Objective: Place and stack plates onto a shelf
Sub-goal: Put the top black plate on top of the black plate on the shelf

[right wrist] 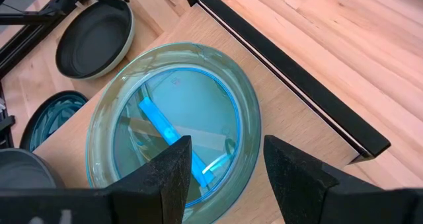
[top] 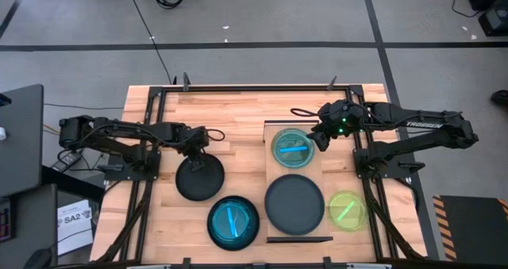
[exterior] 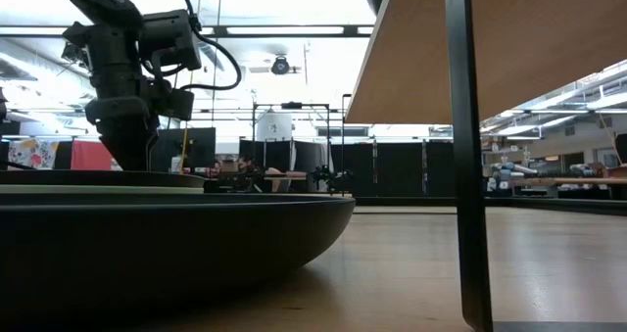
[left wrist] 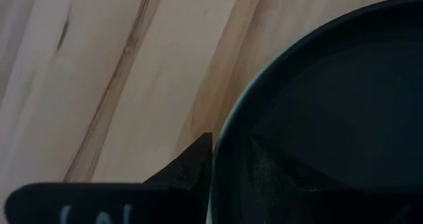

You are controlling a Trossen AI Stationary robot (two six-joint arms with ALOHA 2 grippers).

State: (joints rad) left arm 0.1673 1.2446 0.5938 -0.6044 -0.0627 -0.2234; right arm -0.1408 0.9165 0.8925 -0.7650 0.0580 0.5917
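My left gripper point(top: 197, 147) point(left wrist: 228, 145) is down at the far rim of a matte black plate point(top: 200, 179) that lies left of the shelf, and it is still part open around that rim. My right gripper point(top: 321, 139) point(right wrist: 226, 141) hangs open just above the right edge of a translucent teal plate point(top: 292, 146) point(right wrist: 175, 118). That plate is nested in a pale mint one on the far half of the shelf point(top: 321, 170) point(right wrist: 277, 98). A second black plate point(top: 294, 204) rests on the shelf's near half. My left gripper straddles the black plate's far rim point(left wrist: 225, 128), one finger inside the plate point(left wrist: 271, 164) and one outside point(left wrist: 192, 164). The fingers come from above, pointing down. Whether the plate is lifted off the tabletop, I cannot tell.
A lime-green plate point(top: 347, 209) lies on the tabletop right of the shelf. A teal-blue plate nested in a black one point(top: 233, 221) sits near the table's near edge. The shelf stands raised on dark legs point(exterior: 465, 156). Bare wood lies along the far edge.
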